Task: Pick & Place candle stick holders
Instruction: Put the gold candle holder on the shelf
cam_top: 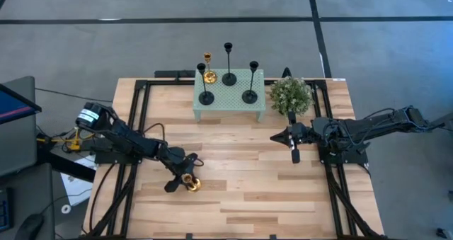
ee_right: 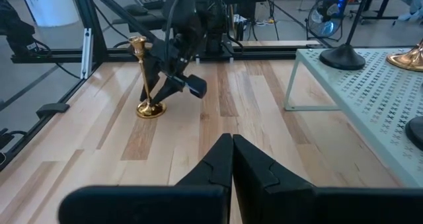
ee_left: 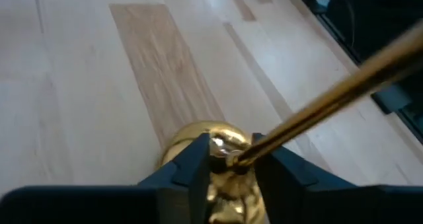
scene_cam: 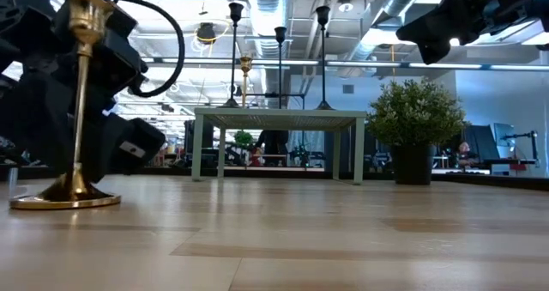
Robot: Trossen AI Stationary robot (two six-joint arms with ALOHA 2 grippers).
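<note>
A gold candlestick holder stands on the table at the near left, its round base on the wood. It also shows in the right wrist view. My left gripper is open around its stem. Three black holders and a second gold one stand on the mint-green perforated stand at the far middle. My right gripper is shut and empty, raised above the table right of centre, near the plant. My left gripper has the gold holder's stem low down, just above the base, between its two open fingers. The fingers come slanting down from the table's left and lie across the stem. The holder stands about upright, its base on the table.
A green potted plant stands right of the stand. Black frame rails run along the table's left and right sides. Bare wood lies across the near middle.
</note>
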